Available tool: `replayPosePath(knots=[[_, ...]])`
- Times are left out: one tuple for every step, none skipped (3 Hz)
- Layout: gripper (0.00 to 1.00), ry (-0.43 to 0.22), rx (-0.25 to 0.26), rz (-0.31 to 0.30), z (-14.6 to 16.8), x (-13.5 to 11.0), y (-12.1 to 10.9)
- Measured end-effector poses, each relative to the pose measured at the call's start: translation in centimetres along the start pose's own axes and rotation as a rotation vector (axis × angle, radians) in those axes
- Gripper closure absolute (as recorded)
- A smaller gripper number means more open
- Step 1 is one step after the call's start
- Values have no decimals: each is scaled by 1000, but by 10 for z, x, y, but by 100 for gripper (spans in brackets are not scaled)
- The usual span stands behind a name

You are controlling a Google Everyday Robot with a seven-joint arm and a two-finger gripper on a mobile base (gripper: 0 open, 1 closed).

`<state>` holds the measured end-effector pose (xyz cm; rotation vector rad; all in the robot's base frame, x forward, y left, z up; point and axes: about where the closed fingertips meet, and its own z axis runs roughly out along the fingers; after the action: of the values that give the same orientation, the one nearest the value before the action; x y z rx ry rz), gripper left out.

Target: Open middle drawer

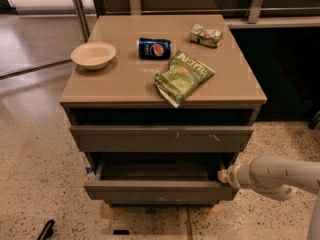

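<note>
The middle drawer (160, 190) is a wide, shallow grey-brown drawer with a plain front. It stands pulled partly out of the cabinet, and its smooth grey inside (155, 171) shows. My gripper (222, 175) is at the drawer's right end, just behind the front panel, on the end of my white arm (275, 176), which reaches in from the right. The gripper's tip is tucked against the drawer's corner.
The top drawer front (160, 138), with pale scratches, is slightly out. A sliver of the bottom drawer (160, 202) shows below. On the cabinet top are a beige bowl (93, 55), a blue soda can (154, 48), a green chip bag (183, 76) and a crumpled packet (205, 35). The floor is speckled.
</note>
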<state>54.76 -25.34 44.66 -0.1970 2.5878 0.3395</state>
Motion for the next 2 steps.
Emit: replayPosePath(knots=[[100, 75, -30, -44, 16, 8, 11], [100, 125, -52, -61, 20, 21, 15]])
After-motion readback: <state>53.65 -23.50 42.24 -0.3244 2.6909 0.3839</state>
